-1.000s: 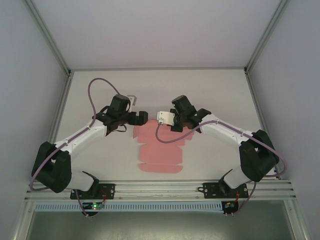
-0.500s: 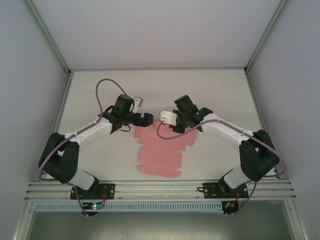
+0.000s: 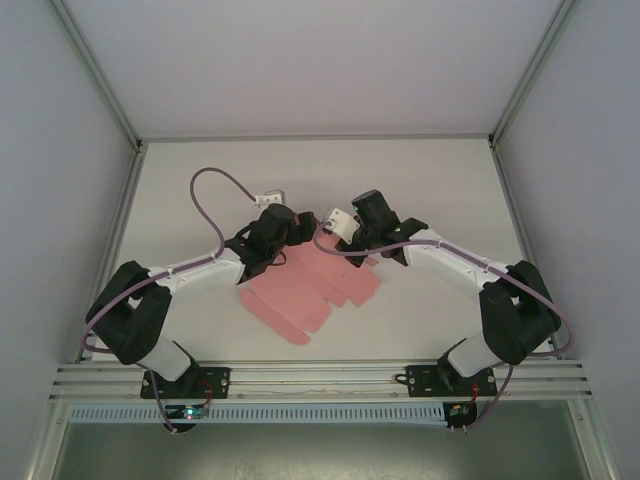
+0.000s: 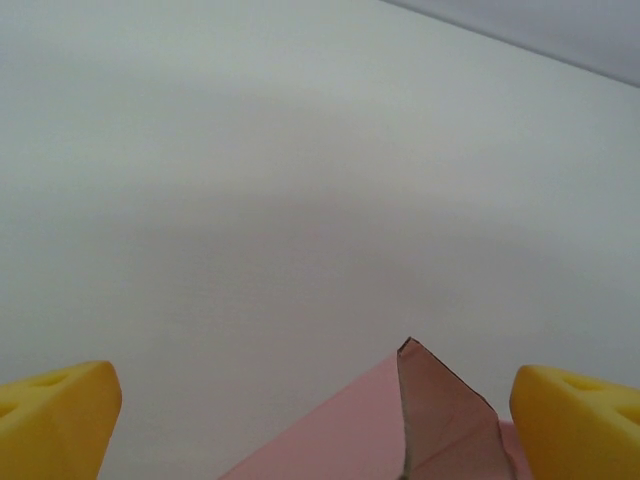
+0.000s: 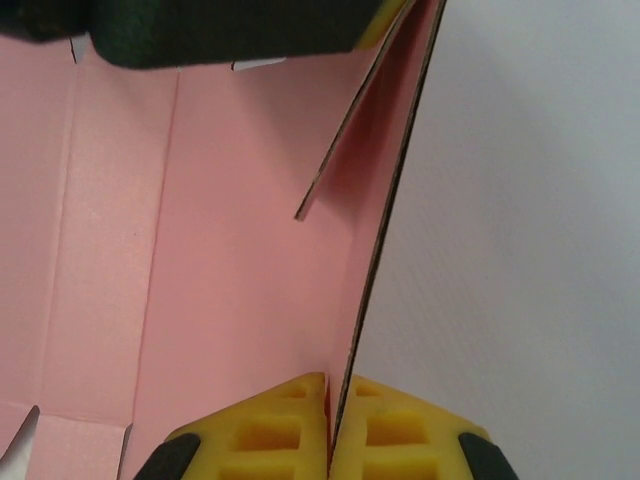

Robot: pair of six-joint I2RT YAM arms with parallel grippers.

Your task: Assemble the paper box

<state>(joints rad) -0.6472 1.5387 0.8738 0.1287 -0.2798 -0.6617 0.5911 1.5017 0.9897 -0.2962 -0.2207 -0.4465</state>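
The paper box (image 3: 310, 290) is a flat pink die-cut sheet lying slantwise on the white table between the arms. Its far edge panel is lifted. My right gripper (image 3: 347, 247) is shut on that raised panel; in the right wrist view the card's edge (image 5: 385, 220) runs down between the yellow pads (image 5: 290, 420) of the right gripper (image 5: 330, 400). My left gripper (image 3: 300, 233) stands open at the sheet's far corner, close to the right one. In the left wrist view, a folded pink corner (image 4: 435, 415) rises between the wide-apart fingers of the left gripper (image 4: 318, 415), touching neither.
White walls and aluminium posts (image 3: 118, 120) close in the table on three sides. A rail (image 3: 320, 378) runs along the near edge by the arm bases. A purple cable (image 3: 215, 195) loops above the left arm. The left gripper's dark finger (image 5: 220, 30) crosses the top of the right wrist view.
The left arm has swung right, bringing its open gripper to the sheet's far corner. The sheet has turned, its near end sliding left. The right gripper stayed shut on the panel.
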